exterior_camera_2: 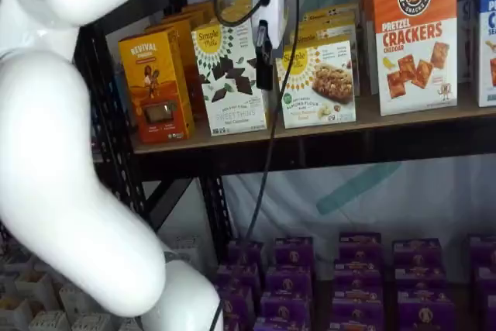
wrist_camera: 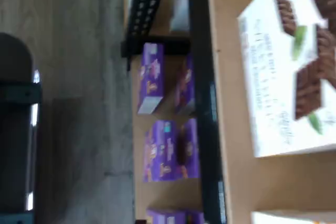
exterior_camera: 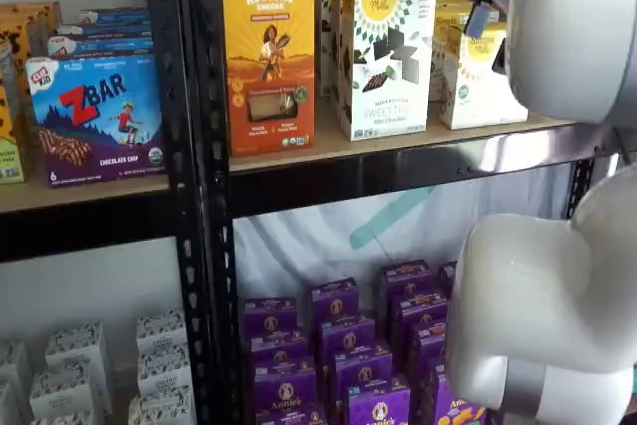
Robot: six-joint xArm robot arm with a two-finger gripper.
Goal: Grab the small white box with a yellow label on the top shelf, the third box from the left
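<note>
The small white box with a yellow round logo stands on the top shelf, right of a taller white box picturing dark cookies and an orange Revival box. In both shelf views it shows, partly behind the white arm in one. My gripper hangs from the view's top edge, just in front of the small box's left edge. Only one black finger shows, side-on, and no box is in it; the jaws stand wide. The wrist view shows the cookie box close up on the tan board.
Pretzel cracker boxes stand right of the small box. Purple boxes fill the shelf below. A black upright splits off a left bay with a ZBar box. My white arm fills one side.
</note>
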